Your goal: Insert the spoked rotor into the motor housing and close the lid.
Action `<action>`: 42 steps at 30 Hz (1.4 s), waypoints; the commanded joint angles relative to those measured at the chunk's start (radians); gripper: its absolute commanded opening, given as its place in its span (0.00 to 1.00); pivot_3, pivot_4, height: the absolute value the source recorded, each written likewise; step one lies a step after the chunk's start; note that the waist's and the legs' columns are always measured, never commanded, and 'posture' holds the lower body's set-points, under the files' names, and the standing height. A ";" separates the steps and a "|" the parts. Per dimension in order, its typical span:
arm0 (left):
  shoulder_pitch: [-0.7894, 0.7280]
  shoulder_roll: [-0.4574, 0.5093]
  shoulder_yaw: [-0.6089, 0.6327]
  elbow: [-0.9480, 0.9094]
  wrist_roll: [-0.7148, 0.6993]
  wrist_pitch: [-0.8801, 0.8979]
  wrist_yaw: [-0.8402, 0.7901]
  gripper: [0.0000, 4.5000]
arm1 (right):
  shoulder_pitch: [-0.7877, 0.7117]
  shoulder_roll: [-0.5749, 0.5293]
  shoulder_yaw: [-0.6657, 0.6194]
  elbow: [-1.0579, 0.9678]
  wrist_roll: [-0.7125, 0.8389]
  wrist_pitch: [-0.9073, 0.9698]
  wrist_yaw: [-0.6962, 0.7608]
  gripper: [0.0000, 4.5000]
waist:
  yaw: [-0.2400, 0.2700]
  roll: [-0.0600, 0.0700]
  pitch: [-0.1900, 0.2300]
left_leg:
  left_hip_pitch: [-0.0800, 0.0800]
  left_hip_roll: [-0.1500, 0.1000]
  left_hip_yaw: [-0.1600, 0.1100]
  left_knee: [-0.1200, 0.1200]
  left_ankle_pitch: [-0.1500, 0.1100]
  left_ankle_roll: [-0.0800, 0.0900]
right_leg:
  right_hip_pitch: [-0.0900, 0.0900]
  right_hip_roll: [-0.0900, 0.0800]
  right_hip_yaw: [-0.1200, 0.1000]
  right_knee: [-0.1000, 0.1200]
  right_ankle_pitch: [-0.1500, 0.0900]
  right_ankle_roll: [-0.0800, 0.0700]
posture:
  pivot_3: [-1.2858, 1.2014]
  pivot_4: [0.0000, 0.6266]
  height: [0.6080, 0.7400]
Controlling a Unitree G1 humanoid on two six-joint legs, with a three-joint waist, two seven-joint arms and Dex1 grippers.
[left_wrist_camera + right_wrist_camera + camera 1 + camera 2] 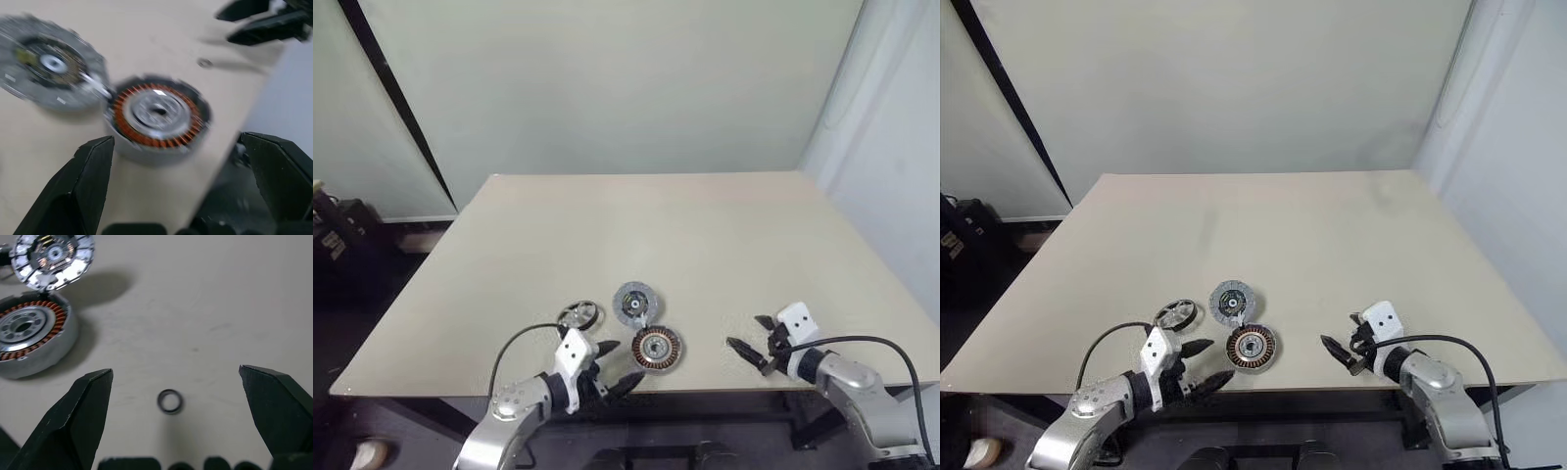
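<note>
Starting step: spoked rotor (578,315) lies untouched left of lid (633,303) and motor housing (656,349). Left gripper (613,366), right gripper (751,339) spread, empty. Next, probably right grasps small black ring.

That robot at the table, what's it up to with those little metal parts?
It is assembling a small motor, and nothing is held yet. Both tools, left tool and right tool, hover open. The round dark housing with copper windings sits uncovered, the flat grey disc lid touching it. The silvery spoked wheel lies apart on the beige table.
</note>
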 commanded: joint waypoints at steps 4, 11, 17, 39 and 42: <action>-0.044 0.025 -0.008 -0.009 -0.020 -0.019 -0.061 0.99 | -0.032 0.016 0.039 -0.003 -0.060 0.047 -0.076 1.00 | 0.000 0.000 0.000 | 0.000 0.000 0.000 0.000 -0.001 -0.002 | -0.001 0.000 0.000 0.000 0.000 0.000 | 0.52 0.00 1.00; -0.078 0.027 -0.025 0.014 -0.014 -0.024 -0.098 0.99 | -0.047 0.054 0.074 0.067 -0.101 0.034 -0.127 1.00 | 0.000 0.000 0.000 | -0.001 0.000 0.000 0.000 0.001 0.001 | 0.000 0.000 0.000 0.000 0.000 0.000 | 0.52 0.00 1.00; -0.085 0.035 -0.034 0.009 -0.018 -0.008 -0.108 0.99 | -0.057 0.076 0.070 0.093 -0.098 0.035 -0.147 1.00 | 0.000 0.000 0.000 | 0.000 0.000 0.000 -0.001 0.001 0.002 | 0.000 0.000 0.000 0.000 0.000 0.000 | 0.52 0.00 1.00; -0.098 0.047 -0.046 0.007 -0.001 -0.007 -0.108 1.00 | -0.062 0.102 0.066 0.085 -0.085 0.047 -0.161 0.18 | 0.000 0.000 0.000 | 0.000 0.000 0.000 0.000 0.001 0.002 | 0.000 0.000 0.000 0.000 0.000 0.000 | 0.52 0.00 1.00; -0.096 0.052 -0.035 0.014 -0.004 -0.014 -0.110 1.00 | -0.077 0.109 0.064 0.062 -0.083 0.050 -0.162 0.18 | 0.000 0.000 0.000 | 0.000 0.000 0.000 0.000 0.001 0.002 | 0.000 0.000 0.000 0.000 0.000 0.000 | 0.52 0.00 1.00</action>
